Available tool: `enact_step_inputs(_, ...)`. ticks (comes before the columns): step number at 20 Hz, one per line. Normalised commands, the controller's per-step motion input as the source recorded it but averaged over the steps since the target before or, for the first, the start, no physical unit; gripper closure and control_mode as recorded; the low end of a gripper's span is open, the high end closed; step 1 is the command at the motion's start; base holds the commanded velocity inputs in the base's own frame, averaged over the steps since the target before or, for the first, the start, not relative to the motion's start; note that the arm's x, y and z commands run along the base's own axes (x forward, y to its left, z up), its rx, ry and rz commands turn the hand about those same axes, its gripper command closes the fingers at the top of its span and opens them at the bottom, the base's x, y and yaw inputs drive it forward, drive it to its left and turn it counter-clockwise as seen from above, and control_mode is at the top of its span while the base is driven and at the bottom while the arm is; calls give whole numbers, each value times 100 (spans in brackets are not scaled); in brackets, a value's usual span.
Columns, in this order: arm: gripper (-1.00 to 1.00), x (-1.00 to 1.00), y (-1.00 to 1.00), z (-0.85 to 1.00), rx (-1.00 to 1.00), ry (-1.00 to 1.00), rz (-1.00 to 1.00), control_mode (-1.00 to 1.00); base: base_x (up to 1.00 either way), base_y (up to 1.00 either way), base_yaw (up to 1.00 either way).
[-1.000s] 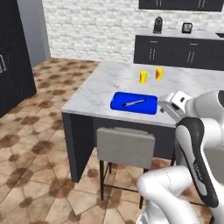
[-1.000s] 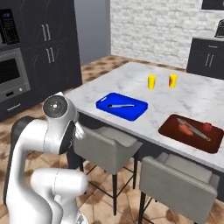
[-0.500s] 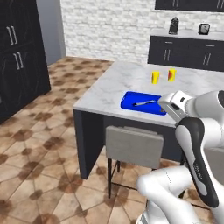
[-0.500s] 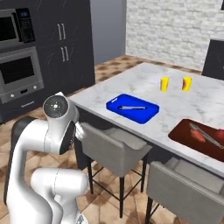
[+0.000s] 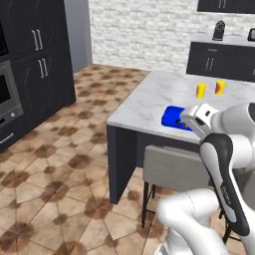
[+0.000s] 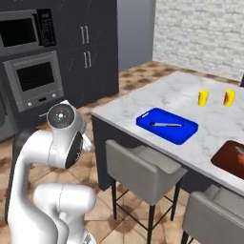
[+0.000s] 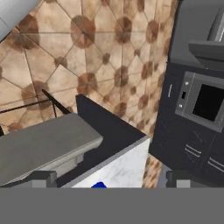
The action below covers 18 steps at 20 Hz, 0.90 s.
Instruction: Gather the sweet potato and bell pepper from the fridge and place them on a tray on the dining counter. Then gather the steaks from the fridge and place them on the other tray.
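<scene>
Plainly the arm is tucked in over its base, clear of the dining counter (image 6: 157, 97), and that looks like a carrying posture for the drive to the fridge; the gripper (image 7: 107, 179) is spread to its widest with nothing between the tips. On the marble sit 2 trays, a blue tray (image 6: 167, 125) with 1 thin utensil in it and a brown tray (image 6: 230, 157) with some food already on it, plus 2 cups (image 6: 203, 97), while 2 stools (image 6: 143, 171) are pushed up to the near edge. No pepper, potato or steak lies on the blue tray, but the brown one already holds some reddish food.
</scene>
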Motion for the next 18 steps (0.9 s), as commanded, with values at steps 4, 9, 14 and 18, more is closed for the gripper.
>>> enact_step_inputs(4,-100,0,0,0,0,0,0,100,0,64,17)
enact_step_inputs(9,-100,0,0,0,0,0,0,100,1,70,18)
enact_step_inputs(14,-100,0,0,0,0,0,0,100,0,60,19)
enact_step_inputs(18,-100,0,0,0,0,0,0,100,0,52,20)
